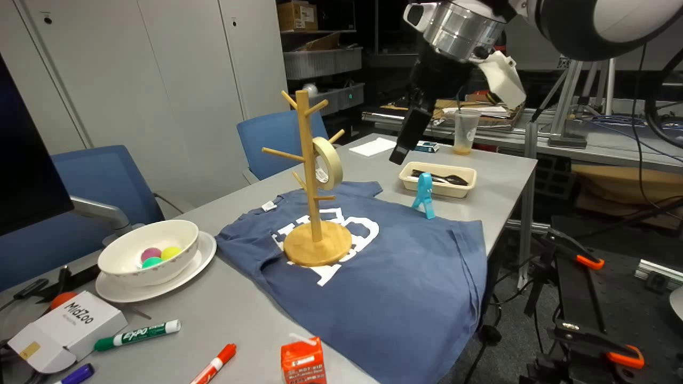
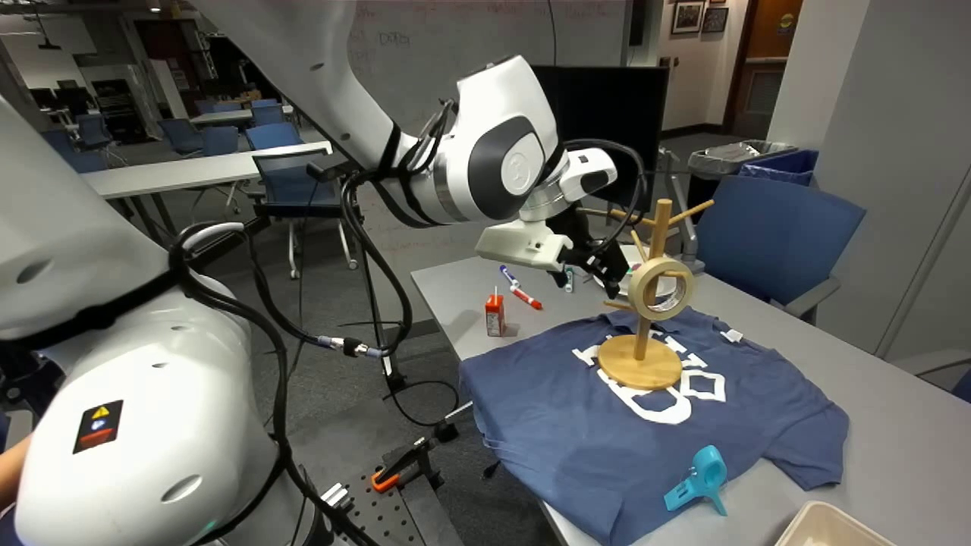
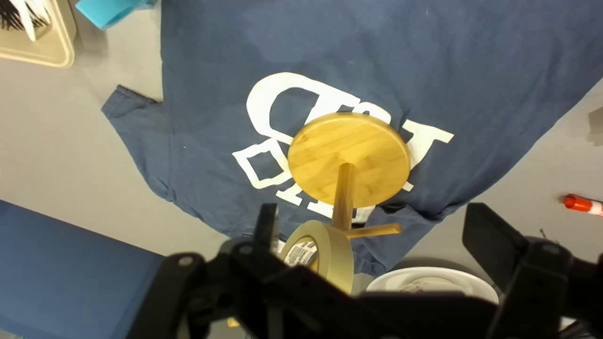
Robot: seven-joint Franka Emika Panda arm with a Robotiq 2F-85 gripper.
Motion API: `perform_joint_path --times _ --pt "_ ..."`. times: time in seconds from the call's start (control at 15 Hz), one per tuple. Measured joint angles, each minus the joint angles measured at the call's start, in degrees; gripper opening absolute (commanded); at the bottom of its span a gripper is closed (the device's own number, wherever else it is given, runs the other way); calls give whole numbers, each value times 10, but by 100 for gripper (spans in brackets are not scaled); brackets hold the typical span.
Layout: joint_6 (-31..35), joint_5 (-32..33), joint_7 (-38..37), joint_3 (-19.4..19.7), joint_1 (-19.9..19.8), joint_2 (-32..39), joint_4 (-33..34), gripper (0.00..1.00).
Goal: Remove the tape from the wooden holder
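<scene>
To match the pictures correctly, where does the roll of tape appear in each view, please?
In an exterior view: tape, near centre, right of the pole.
In an exterior view: tape, right of centre, around mid-height.
In the wrist view: tape, lower middle, partly hidden.
Shared landmark: round wooden base, on the blue shirt.

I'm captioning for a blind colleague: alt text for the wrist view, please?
A tape roll hangs on a wooden holder atop a blue shirt, seen from above. Open black jaws fill the foreground; a cream tray shows top left.

In wrist view, tape (image 3: 337, 254) partly hidden by tool (image 3: 370, 222), marker (image 3: 582, 205) cut by right edge
</scene>
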State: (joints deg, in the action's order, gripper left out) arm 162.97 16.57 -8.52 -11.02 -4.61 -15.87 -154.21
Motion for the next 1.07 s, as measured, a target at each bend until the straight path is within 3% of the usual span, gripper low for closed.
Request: perform_joint_path --times 0.73,1.07 --pt "12 8 -10 -5 -4 32 16 100" --pt "87 90 -67 -9 -42 66 25 100"
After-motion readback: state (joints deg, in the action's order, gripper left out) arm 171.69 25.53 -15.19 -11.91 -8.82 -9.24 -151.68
